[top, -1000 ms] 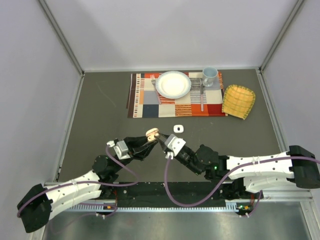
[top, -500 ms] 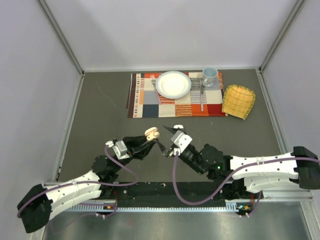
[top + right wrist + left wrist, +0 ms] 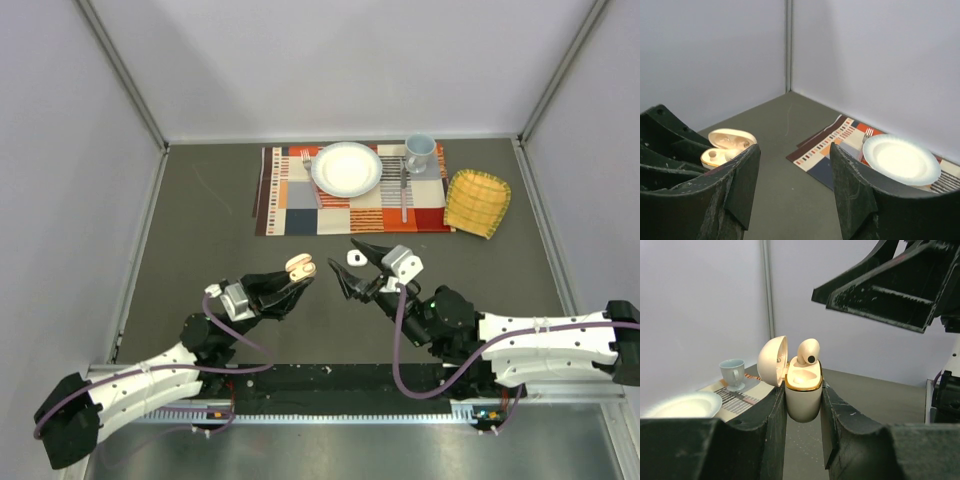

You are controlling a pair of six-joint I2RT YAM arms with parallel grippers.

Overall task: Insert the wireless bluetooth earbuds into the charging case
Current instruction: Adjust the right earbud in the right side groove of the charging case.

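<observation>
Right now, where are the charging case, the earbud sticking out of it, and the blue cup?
charging case (image 3: 802, 402): left wrist view, lower body.
earbud (image 3: 808, 347): left wrist view, rounded head.
blue cup (image 3: 420, 152): top external view, its mouth.

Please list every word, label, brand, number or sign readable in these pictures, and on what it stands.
None is readable. The charging case, earbud, plate and cup show no text; the placemat bears only a coloured pattern.
</observation>
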